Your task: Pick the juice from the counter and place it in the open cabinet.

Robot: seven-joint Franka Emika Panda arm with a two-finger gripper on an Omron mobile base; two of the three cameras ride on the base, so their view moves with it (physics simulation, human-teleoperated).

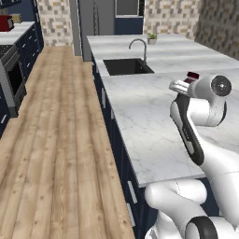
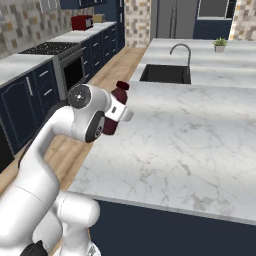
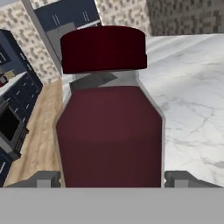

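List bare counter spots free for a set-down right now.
The counter is bare marble from the sink forward to its near edge, and past the tap up to the potted plant. The crowded part is the left edge, where the pincer holds the juice.

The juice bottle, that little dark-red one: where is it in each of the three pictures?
Left base view: the juice peeks out right of centre, behind the arm's white wrist.
Right base view: the juice sits left of centre, above the wrist, over the counter's edge.
Hand view: the juice stands close up between the fingertips.
Shared landmark: the black sink.
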